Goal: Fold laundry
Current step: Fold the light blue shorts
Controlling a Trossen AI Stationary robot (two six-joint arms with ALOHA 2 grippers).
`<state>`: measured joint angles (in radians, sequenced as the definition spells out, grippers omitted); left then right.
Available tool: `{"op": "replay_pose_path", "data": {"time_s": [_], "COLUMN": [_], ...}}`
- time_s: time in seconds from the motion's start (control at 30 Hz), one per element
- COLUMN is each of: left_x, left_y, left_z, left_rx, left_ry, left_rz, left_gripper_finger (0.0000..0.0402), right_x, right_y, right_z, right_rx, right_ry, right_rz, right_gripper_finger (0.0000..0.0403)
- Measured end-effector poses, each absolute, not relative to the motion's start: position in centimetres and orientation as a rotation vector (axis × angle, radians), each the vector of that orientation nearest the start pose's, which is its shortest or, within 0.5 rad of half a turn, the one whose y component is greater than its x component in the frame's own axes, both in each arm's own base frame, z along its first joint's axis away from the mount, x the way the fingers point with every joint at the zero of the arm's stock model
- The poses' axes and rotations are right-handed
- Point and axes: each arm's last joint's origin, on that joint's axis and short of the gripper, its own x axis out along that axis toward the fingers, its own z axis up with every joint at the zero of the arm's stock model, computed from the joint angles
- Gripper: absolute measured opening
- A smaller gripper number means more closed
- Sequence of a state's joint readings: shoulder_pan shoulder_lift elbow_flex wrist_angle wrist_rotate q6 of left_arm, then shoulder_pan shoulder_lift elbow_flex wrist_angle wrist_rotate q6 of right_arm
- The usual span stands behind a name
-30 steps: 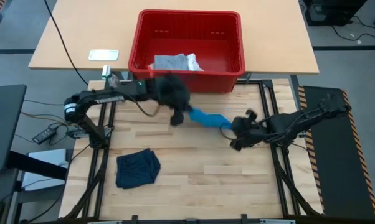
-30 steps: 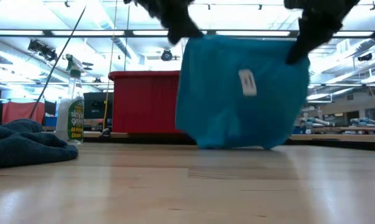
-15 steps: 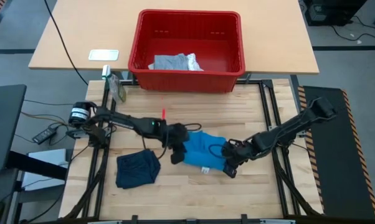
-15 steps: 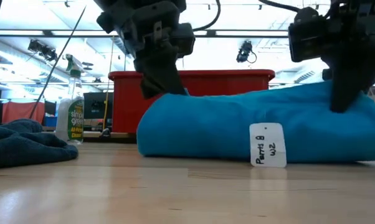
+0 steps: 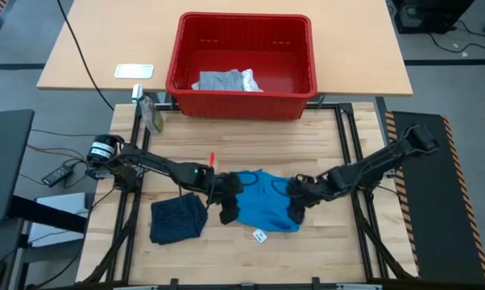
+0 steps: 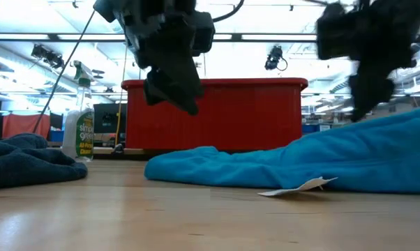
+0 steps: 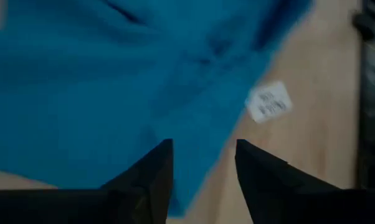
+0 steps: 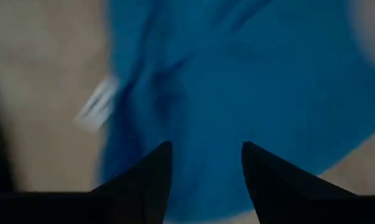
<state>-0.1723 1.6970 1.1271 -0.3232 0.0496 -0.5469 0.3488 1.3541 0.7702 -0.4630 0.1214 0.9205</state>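
In the high view, the bright blue garment (image 5: 265, 203) lies spread at frame centre, the left gripper (image 5: 229, 211) at its left edge and the right gripper (image 5: 295, 208) at its right. The low view shows both raised above it. In each wrist view, the fingers stand parted and hold nothing.

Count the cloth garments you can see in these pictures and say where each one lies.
4: the bright blue garment mid-table, the dark navy garment to its left, a light grey garment and a white one beside it inside the red basket. More may lie hidden there.
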Motion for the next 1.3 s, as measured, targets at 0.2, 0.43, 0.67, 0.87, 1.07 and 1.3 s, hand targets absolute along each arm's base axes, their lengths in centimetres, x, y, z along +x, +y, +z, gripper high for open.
{"op": "replay_pose_path", "data": {"time_s": [0.2, 0.43, 0.67, 0.87, 1.07, 1.3], "left_x": [35.4, 37.2, 36.8, 37.3, 38.0, 37.4], "left_y": [-4.3, -1.1, -1.9, -4.2, -4.7, -2.5], "left_z": [21.0, 17.3, 14.6, 15.5, 19.5, 21.2], "left_rx": [-0.461, -0.477, -0.725, -0.741, -0.687, -0.623], "left_ry": [0.860, 0.847, 1.043, 0.981, 0.832, 0.799], "left_rz": [0.109, 0.296, 0.263, 0.156, 0.074, 0.210], "left_gripper_finger": [0.0176, 0.0176, 0.0176, 0.0176, 0.0176, 0.0176], "right_x": [23.9, 23.9, 23.1, 22.9, 22.5, 22.4], "right_y": [5.0, 3.0, 2.1, 0.7, 1.2, 3.4], "right_z": [15.0, 12.0, 12.2, 13.1, 15.6, 17.5], "right_rx": [0.614, 0.532, 0.428, 0.196, 0.243, 0.465], "right_ry": [1.093, 1.076, 1.031, 1.070, 0.994, 0.939], "right_rz": [-0.438, -0.649, -0.808, -0.749, -0.637, -0.408], "right_gripper_finger": [0.0181, 0.0158, 0.0155, 0.0156, 0.0158, 0.0153]}}
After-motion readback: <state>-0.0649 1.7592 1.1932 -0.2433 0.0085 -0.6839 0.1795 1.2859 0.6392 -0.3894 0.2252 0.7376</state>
